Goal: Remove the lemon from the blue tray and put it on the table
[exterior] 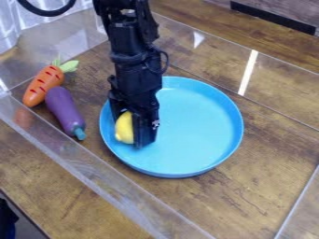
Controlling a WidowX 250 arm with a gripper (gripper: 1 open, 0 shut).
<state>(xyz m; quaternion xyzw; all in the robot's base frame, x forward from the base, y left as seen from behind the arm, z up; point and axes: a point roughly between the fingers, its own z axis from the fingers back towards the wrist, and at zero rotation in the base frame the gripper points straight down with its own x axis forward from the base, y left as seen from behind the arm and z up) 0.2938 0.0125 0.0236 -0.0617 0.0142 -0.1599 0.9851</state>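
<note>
The yellow lemon (125, 129) lies at the left side of the round blue tray (206, 112), close to its rim. My black gripper (129, 133) points straight down over it, with a finger on either side of the lemon, shut on it. The arm hides the top and right part of the lemon. The fingertips reach down to the tray floor. The tray rests on the dark brown wooden table (256, 201).
An orange carrot (45, 84) with a green top and a purple eggplant (62, 112) lie on the table left of the tray. Clear plastic edging (75, 154) runs along the table's left and front sides.
</note>
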